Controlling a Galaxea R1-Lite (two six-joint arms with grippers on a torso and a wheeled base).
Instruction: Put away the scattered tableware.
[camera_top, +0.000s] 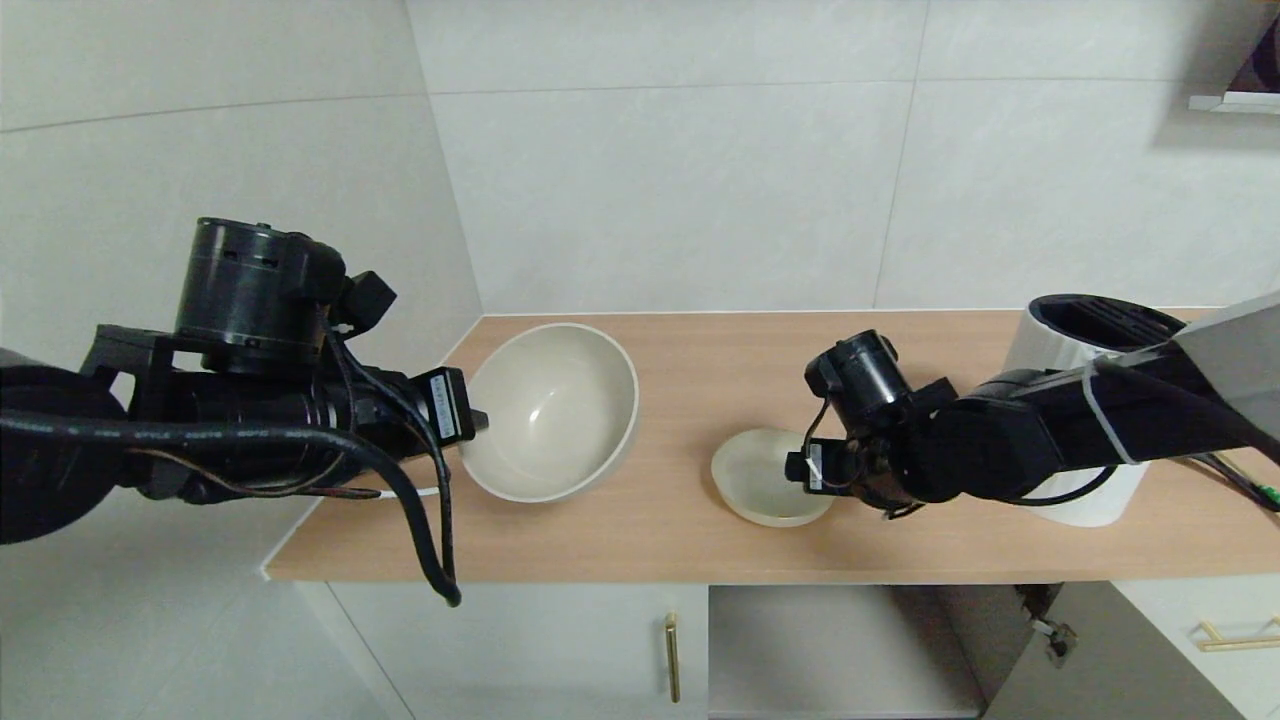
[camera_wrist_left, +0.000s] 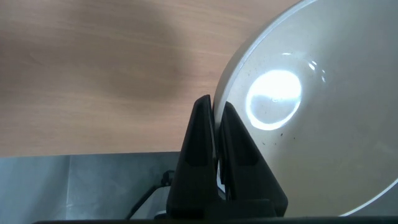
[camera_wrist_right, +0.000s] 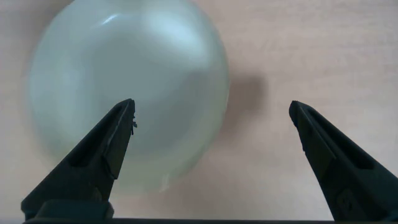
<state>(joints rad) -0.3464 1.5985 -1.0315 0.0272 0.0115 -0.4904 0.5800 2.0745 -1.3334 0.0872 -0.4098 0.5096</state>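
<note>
Your left pincer (camera_wrist_left: 214, 102) clamps the big cream bowl (camera_wrist_left: 311, 124); next, probably drop the wide right pincer (camera_wrist_right: 212, 112) onto the small translucent bowl (camera_wrist_right: 124, 81) beneath it.

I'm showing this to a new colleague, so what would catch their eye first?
A big white bowl stands tilted at the left end of the counter, its rim pinched by the left gripper. Mid-counter sits a small cloudy bowl, with the right gripper open, straddling its rim.
</note>
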